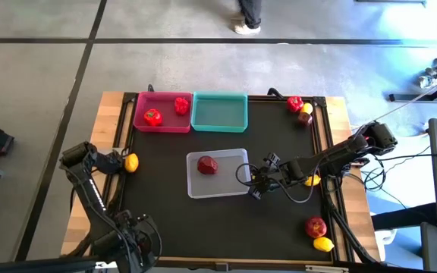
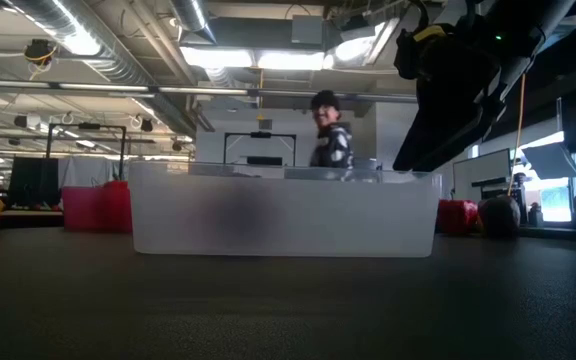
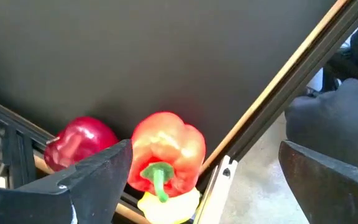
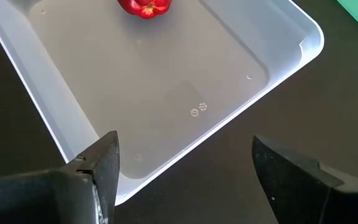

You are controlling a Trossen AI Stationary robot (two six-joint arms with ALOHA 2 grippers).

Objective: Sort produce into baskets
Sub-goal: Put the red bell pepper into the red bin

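Note:
My left gripper [image 1: 120,161] stands at the table's near left corner, fingers open and pointing down, with a lemon [image 1: 131,162] farther up the left edge. Its wrist view shows a red pepper [image 3: 166,152], a dark red apple [image 3: 79,142] and a lemon [image 3: 166,208] lying against the mat's frame, below the open gripper [image 3: 207,186]. My right gripper [image 1: 255,180] hangs open over the translucent basket's right rim [image 4: 229,134]. One red piece [image 4: 145,6] lies in that basket. The pink basket [image 1: 139,121] holds two red pieces, and the teal basket [image 1: 219,126] shows nothing inside.
A pepper [image 1: 295,102], a lemon [image 1: 307,108] and an apple [image 1: 304,118] sit in the far right corner. An apple [image 1: 315,226] and a lemon [image 1: 324,244] lie near right. Another lemon [image 1: 312,180] shows under my right arm. A person [image 2: 330,130] stands beyond the far edge.

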